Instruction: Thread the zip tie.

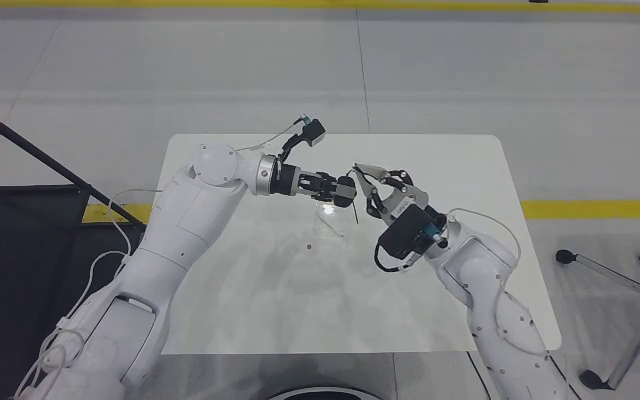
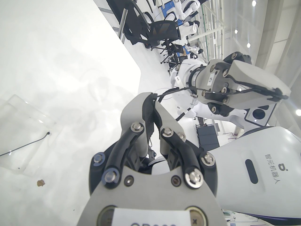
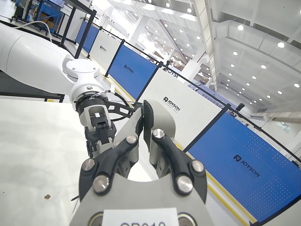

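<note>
Left hand point(image 2: 153, 98) is clenched on one end of a black zip tie point(image 2: 171, 91): the two padded fingers press together at their tips and the thin strap comes out from between them. It is held up off the white counter point(image 1: 450, 300), near the middle. From the pinch the strap runs in a shallow curve toward the right hand point(image 3: 142, 110), which sits just beside the left one, the two arms meeting almost tip to tip in the top view. The right hand's fingers are also pressed together, pad against pad. Whether they have the strap between them I cannot tell, since the strap's far end is lost against that hand's dark edges.

On the counter below the left hand lies a clear plastic sheet point(image 2: 21, 116), flat and nearly see-through. A spare zip tie point(image 2: 23, 145) rests across it, with its small square head near one edge of the sheet and its tail running back over the plastic. A small brown scrap point(image 2: 40, 182) lies on the bare counter just beside the sheet, apart from both ties
</note>
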{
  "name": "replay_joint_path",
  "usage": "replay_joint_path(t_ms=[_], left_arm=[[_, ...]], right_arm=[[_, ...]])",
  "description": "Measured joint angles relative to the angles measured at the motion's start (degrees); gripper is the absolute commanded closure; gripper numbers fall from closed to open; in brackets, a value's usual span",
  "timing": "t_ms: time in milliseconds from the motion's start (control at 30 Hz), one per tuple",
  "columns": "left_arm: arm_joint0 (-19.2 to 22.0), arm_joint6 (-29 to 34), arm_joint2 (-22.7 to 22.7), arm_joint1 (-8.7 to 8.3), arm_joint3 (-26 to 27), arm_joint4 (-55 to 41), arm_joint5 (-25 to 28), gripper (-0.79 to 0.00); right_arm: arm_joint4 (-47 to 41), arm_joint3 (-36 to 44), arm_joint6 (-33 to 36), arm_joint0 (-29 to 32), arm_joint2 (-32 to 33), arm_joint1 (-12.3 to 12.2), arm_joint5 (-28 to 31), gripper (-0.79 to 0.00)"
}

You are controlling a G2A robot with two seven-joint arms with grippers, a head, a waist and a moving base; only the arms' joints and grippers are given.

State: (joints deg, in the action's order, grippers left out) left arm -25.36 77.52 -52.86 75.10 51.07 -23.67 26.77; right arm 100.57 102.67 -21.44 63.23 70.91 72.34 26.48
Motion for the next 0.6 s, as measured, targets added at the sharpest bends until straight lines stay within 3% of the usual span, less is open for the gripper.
replay_joint_path(t_ms=[300, 600], left_arm=[[0.0, 0.0, 0.0, 0.00, 0.0, 0.0, 0.0, 0.000], [-2.9, -2.3, -0.8, -0.83, 5.4, 2.7, -2.2, 0.000]], right_arm=[[0.6, 0.4, -0.6, 0.0, 0.0, -0.6, 4.0, 0.000], [0.7, 0.4, 0.9, -0.3, -0.2, -1.0, 6.6, 0.000]])
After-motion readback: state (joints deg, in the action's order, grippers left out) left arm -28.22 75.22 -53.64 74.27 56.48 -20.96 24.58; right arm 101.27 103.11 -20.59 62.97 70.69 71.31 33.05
